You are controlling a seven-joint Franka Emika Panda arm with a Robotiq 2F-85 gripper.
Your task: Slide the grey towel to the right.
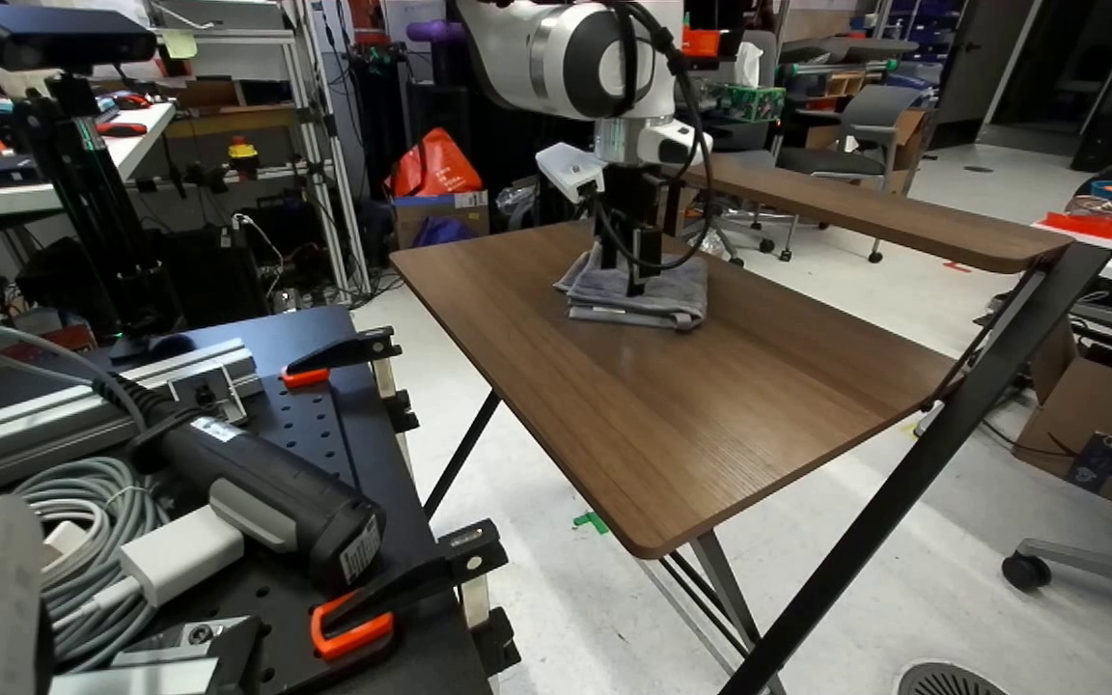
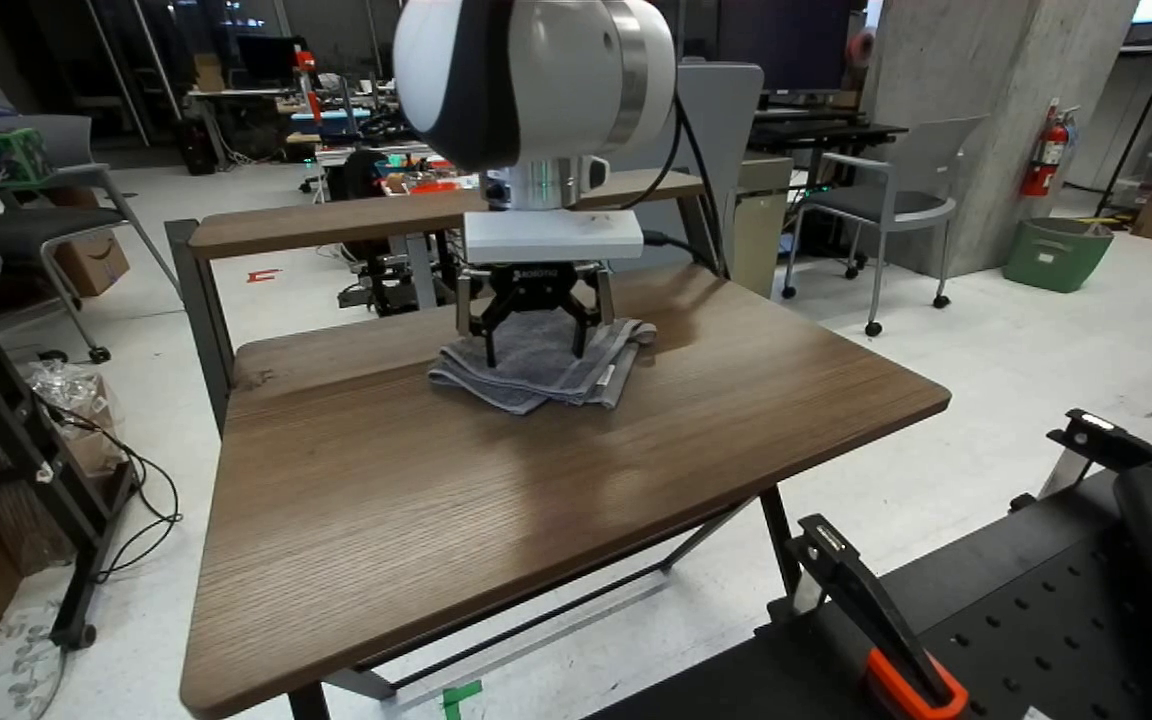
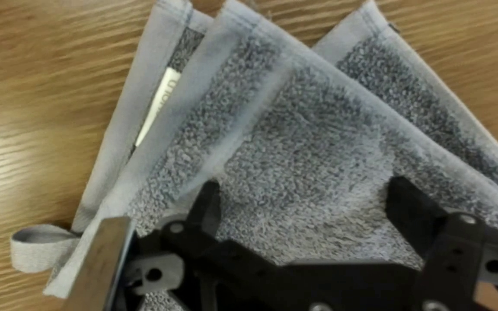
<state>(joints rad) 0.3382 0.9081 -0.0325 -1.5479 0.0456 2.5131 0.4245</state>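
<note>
Grey towel: lay folded, a bit rumpled, on wooden table, near the edge on the side of the raised shelf, directly under gripper. Found gripper spread wide, fingers well apart over the cloth, nothing seen pinched between. Could not tell tips pressing from tips hovering just above.

Judged step in hand as sliding the towel, probably already under way. For next move, likely needed light downward pressure and more of the level sideways drag, keeping the stacked layers together. Could not settle the reference for "right" from these views; marked uncertain.

Counted one towel, one gripper, two fingers, one table, one shelf. Also logged on the towel, wrist view: one sewn loop, one white label, partly covered, lettering not fully readable. Off the table, in an exterior view, tallied one black bench with two clamps. Added one green bin and one fire extinguisher, both well apart from the table in an exterior view. Skipped chairs: several cut off, total unsure.
</note>
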